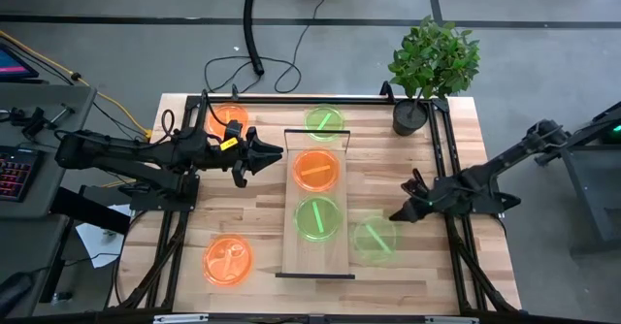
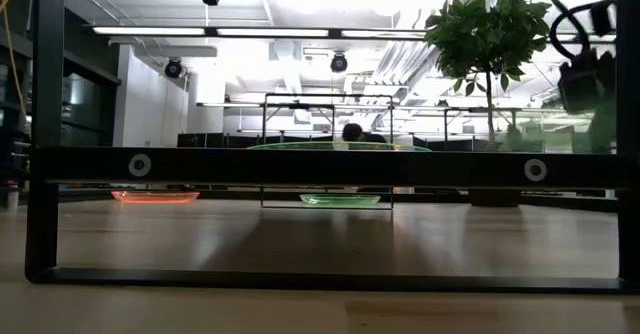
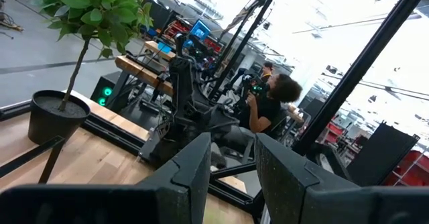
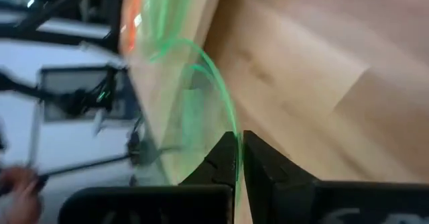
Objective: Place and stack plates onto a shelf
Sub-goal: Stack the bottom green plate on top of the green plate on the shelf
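The shelf (image 1: 291, 256) lies along the middle of the table, with an orange plate (image 1: 315, 169) and a green plate (image 1: 316, 217) flat on it. Another green plate (image 1: 324, 120) lies at its far end. Two orange plates (image 1: 228, 118) (image 1: 228, 261) lie on the table's left side. To the right of the shelf, my right gripper (image 1: 396, 214) is shut on a third green plate (image 1: 374, 239). My left gripper (image 1: 247, 161) hovers left of the shelf, open, with nothing between its fingers (image 3: 194, 170). My right gripper pinches the green plate's rim (image 4: 230, 123) between its two fingers, on the plate's far right side. The fingers slant down from the table's right. The plate sits tilted in the hold; whether its opposite edge is on the table, I cannot tell.
A potted plant (image 1: 432, 67) stands at the table's far right corner. The shelf's black end frame (image 2: 320, 169) fills the low view. A person (image 3: 268, 103) sits in the room beyond the table. Bare tabletop (image 1: 417, 285) lies at the near right.
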Controlling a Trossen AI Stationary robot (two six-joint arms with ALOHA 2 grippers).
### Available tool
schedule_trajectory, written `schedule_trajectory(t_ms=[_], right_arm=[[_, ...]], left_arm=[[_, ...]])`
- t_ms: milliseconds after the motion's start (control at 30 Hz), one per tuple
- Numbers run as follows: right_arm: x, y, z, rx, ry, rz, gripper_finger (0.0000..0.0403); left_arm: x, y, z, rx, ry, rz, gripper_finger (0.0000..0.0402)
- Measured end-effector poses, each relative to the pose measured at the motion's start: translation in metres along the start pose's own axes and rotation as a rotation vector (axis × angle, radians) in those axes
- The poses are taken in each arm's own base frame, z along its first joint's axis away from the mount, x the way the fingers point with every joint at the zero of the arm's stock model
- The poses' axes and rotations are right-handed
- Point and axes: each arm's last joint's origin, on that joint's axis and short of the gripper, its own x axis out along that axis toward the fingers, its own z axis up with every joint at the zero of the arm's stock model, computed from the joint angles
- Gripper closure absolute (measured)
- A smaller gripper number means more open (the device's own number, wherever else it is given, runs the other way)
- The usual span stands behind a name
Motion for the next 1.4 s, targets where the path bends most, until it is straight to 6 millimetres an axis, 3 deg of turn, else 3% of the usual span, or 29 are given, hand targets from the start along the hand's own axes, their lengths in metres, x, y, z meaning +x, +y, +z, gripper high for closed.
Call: schedule_trajectory(t_ms=[333, 600, 800, 1033, 1400], right_arm=[[-0.011, 0.004, -0.002, -0.012, 0.125, 0.084, 0.0403], [-0.007, 0.02, 0.009, 0.032, -0.155, 0.209, 0.0403], [0.005, 0.039, 0.02, 0.006, -0.31, 0.152, 0.0403], [0.038, 0.081, 0.038, -0.035, -0.42, 0.007, 0.0403], [0.108, 0.108, 0.047, -0.053, -0.398, -0.178, 0.0403]], left_arm=[[0.0, 0.0, 0.0, -0.003, 0.001, 0.0, 0.0295], [0.0, 0.0, 0.0, -0.003, -0.001, 0.001, 0.0295], [0.0, 0.001, 0.0, 0.0, -0.012, 0.02, 0.0295], [0.0, 0.001, 0.0, 0.023, -0.013, 0.021, 0.0295], [0.0, 0.001, 0.0, 0.026, -0.013, 0.022, 0.0295]])
